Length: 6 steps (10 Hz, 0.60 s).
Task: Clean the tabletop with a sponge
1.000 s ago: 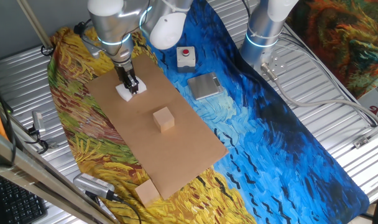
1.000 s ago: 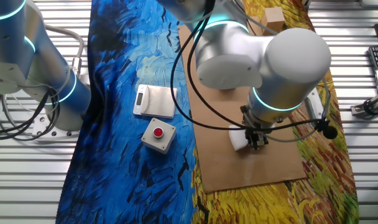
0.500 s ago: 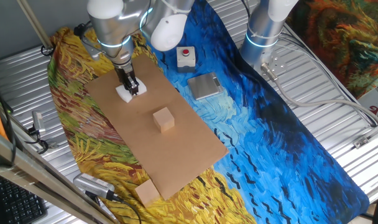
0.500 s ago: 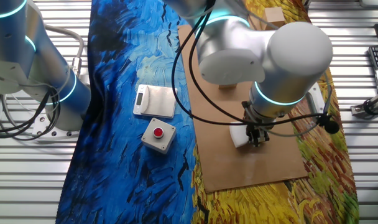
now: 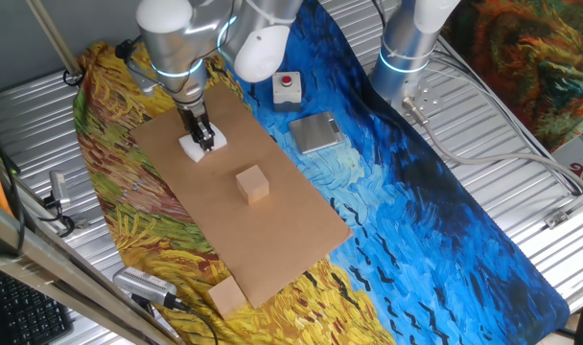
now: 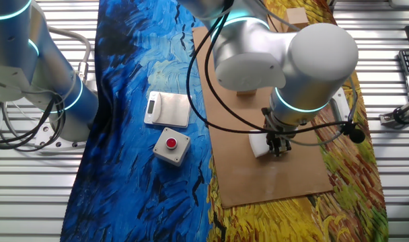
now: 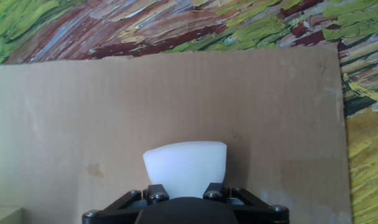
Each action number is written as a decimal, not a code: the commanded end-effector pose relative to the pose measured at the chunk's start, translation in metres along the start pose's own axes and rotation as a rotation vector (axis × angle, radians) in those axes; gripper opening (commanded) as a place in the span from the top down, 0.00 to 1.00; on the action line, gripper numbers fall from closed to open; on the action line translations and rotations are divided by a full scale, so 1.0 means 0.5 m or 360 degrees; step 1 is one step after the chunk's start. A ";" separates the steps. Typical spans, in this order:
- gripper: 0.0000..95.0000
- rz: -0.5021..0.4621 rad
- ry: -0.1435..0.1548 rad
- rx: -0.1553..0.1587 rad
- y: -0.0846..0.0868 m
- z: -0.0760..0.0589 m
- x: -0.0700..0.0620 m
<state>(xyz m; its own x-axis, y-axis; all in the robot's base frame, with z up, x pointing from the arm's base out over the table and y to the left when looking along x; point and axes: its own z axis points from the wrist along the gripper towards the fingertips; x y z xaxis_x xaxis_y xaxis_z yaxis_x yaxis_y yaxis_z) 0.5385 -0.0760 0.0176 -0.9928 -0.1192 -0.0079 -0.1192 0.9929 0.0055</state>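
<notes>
The tabletop (image 5: 282,230) is a light-brown cardboard board lying on the painted cloth. Near its far end the white sponge (image 5: 193,147) rests flat on the board, with my gripper (image 5: 204,138) shut on it from above. From the other side, the sponge (image 6: 259,146) pokes out to the left of the gripper (image 6: 278,148), on the tabletop (image 6: 272,181). In the hand view the sponge (image 7: 184,167) sits between my fingers, pressed against the tabletop (image 7: 176,87); the fingertips show at its two sides.
A tan cube (image 5: 253,183) stands mid-board and another tan block (image 5: 226,296) lies at the near end. A white box with a red button (image 5: 288,87) and a grey scale (image 5: 316,131) sit on the blue cloth. A second arm's base (image 5: 407,48) stands behind.
The gripper and the sponge have shifted only a little across the board; nothing else has moved.
</notes>
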 end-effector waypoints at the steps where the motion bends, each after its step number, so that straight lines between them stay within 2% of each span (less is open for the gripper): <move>1: 0.60 0.0006 -0.0005 0.0005 0.002 0.002 -0.001; 6: 0.60 0.0011 -0.0005 0.0014 0.014 0.001 -0.004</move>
<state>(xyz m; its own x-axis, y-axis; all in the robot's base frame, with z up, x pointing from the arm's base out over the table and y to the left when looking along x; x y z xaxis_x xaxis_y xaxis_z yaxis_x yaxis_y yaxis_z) 0.5398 -0.0690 0.0166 -0.9936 -0.1118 -0.0144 -0.1118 0.9937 -0.0004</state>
